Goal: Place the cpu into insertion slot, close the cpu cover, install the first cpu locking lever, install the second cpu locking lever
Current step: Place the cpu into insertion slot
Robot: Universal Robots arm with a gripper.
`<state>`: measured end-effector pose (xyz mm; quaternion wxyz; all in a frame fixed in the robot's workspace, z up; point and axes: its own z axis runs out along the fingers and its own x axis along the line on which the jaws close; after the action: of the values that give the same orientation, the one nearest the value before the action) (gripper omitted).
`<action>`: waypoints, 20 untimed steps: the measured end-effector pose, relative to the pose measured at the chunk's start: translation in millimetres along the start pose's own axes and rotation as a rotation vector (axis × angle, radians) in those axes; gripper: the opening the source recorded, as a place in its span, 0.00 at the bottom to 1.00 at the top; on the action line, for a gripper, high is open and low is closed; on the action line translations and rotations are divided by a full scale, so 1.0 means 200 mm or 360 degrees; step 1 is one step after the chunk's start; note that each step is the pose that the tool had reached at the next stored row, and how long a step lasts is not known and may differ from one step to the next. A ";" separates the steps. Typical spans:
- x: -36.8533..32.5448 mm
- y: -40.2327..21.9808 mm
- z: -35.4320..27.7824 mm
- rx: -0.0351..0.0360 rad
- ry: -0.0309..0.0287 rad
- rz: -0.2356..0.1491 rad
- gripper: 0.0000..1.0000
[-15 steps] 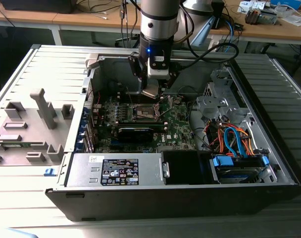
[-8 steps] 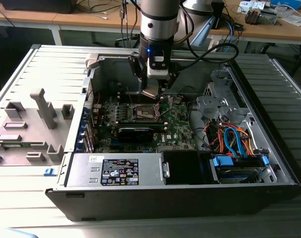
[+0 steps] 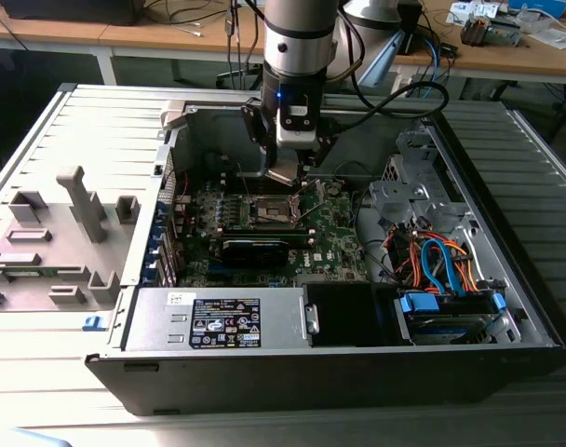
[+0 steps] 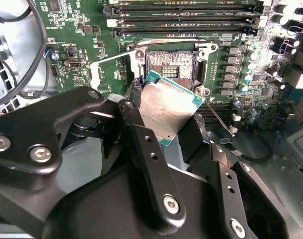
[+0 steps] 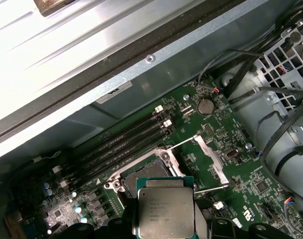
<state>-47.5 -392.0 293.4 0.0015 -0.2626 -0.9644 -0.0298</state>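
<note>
Holding the cpu (image 4: 169, 104) by two opposite edges, the gripper (image 4: 164, 122) is closed just to chip width, w/ nothing else in its grasp. In the exterior view the slot (image 3: 269, 210) lies at approx 6 o'clock from the gripper tip, close below it; the chip is not yet seated. The cover (image 5: 212, 160) stands swung open, and a lever wire (image 4: 219, 119) lies loose beside the slot. Risks, imo: the chip looks rotated vs. the slot in both wrist views, so lowering it skewed could damage the slot; a slip in the grasp would drop it corner-first; a knock could tip the cover shut.
</note>
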 end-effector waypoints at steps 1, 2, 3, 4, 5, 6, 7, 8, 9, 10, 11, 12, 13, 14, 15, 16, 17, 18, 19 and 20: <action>0.000 0.000 0.000 0.0000 -0.00001 0.0001 0.55; 0.000 0.000 0.000 0.0000 -0.00001 0.0003 0.55; 0.000 0.000 0.001 0.0000 -0.00002 0.0004 0.55; 0.000 0.000 0.001 0.0000 -0.00003 0.0005 0.55; 0.000 0.000 0.001 0.0000 -0.00004 0.0007 0.55; 0.000 0.000 0.001 0.0000 -0.00004 0.0008 0.55; 0.000 0.000 0.001 0.0000 -0.00005 0.0009 0.55; 0.000 0.000 0.001 0.0000 -0.00006 0.0011 0.55; 0.000 0.000 0.001 0.0000 -0.00008 0.0013 0.55; 0.000 0.000 0.002 0.0000 -0.00008 0.0014 0.55; 0.000 0.000 0.002 0.0000 -0.00009 0.0017 0.55; 0.000 0.000 0.002 0.0000 -0.00010 0.0018 0.55; 0.000 0.000 0.002 0.0000 -0.00011 0.0020 0.55; 0.000 0.000 0.002 -0.0001 -0.00012 0.0021 0.55; 0.000 0.000 0.002 0.0000 -0.00012 0.0022 0.55; 0.000 0.000 0.003 0.0000 -0.00014 0.0024 0.55; 0.000 0.000 0.003 0.0000 -0.00014 0.0026 0.55; 0.000 0.000 0.003 -0.0001 -0.00015 0.0027 0.55; 0.000 0.000 0.003 -0.0001 -0.00016 0.0028 0.55; 0.000 0.000 0.003 -0.0001 -0.00016 0.0030 0.55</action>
<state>-47.5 -392.0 292.7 0.0012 -0.2715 -0.9620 -0.0298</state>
